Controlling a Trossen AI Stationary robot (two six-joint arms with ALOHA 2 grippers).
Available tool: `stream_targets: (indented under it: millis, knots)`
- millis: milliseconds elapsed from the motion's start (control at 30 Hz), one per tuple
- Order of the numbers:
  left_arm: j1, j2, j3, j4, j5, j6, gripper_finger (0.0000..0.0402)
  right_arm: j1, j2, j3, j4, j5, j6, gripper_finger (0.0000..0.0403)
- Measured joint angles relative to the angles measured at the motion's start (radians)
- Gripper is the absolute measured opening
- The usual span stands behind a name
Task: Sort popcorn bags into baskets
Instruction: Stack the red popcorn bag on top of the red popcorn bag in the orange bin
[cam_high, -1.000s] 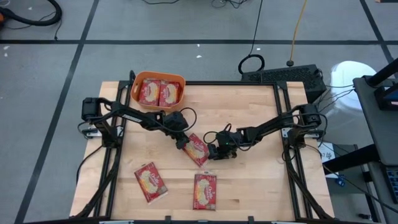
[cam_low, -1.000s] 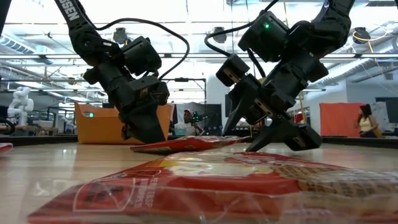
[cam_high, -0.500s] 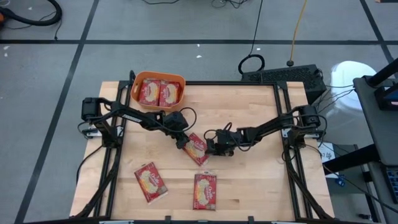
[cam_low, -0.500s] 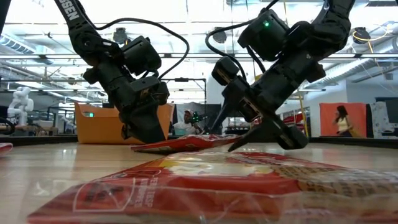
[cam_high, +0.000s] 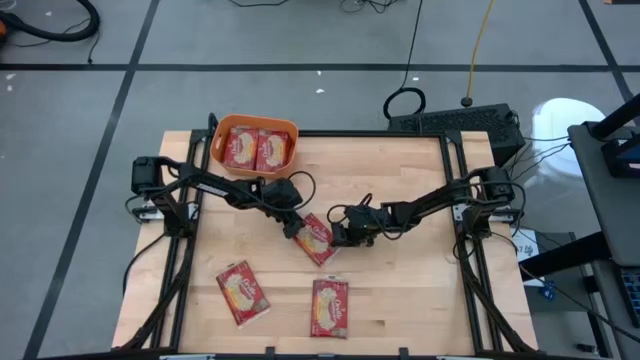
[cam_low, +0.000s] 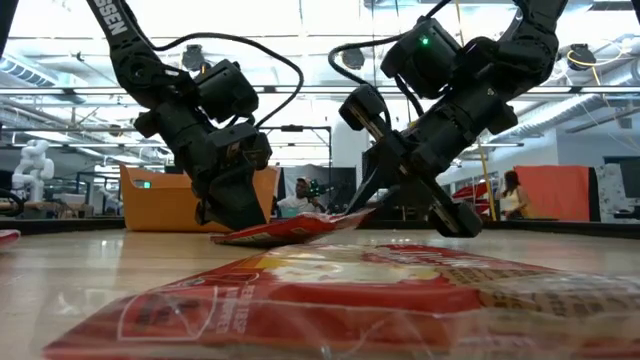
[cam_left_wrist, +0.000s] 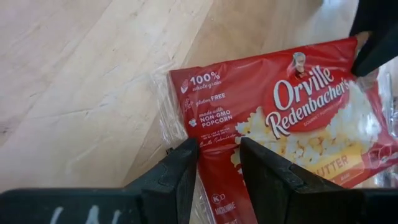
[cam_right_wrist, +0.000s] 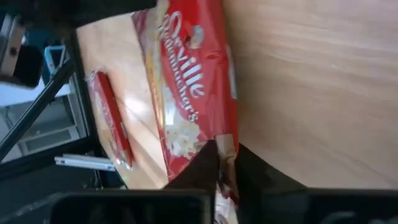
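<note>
A red popcorn bag (cam_high: 316, 241) lies mid-table between my two grippers. My left gripper (cam_high: 293, 229) is part open at its end nearer the table's left side. My right gripper (cam_high: 338, 238) is shut on its opposite end. An orange basket (cam_high: 218, 140) at the far left holds two bags lying flat side by side. Two more bags lie flat near the front edge, one on the left (cam_high: 243, 292) and one in the middle (cam_high: 331, 307). My left gripper has the bag's clear-sealed edge (cam_left_wrist: 211, 146) loosely between its two fingers, coming steeply from above. That end stays low on the table (cam_low: 225, 238). My right gripper pinches the bag's end edge (cam_right_wrist: 221, 146) between its two fingers, slanting down from the table's right. That end (cam_low: 345, 218) is raised a little off the wood, so the bag tilts.
The nearest bag (cam_low: 300, 300) fills the low view's foreground. Black frame rails (cam_high: 180, 260) run along both table sides. There is bare wood to the right of the held bag and between it and the basket.
My right gripper has moved toward the table's left onto the bag's end, tipped flatter and taken hold. That end of the bag has risen slightly off the table, while the end under my left gripper has stayed put.
</note>
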Motion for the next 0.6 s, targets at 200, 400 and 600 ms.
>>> stream_targets:
  millis: [200, 400, 600]
  knots:
    - [0.008, -0.116, -0.004, -0.015, 0.022, -0.021, 0.0132, 0.000, 0.000, 0.000, 0.066, -0.007, -0.050, 0.0011]
    - [0.047, -0.294, -0.002, -0.067, 0.055, -0.014, 0.0153, -0.002, -0.007, 0.001, 0.087, -0.028, -0.119, 0.0004]
    - [0.079, -0.434, 0.000, -0.098, 0.103, -0.069, 0.0192, -0.008, -0.092, 0.001, 0.039, -0.026, -0.249, 0.0001]
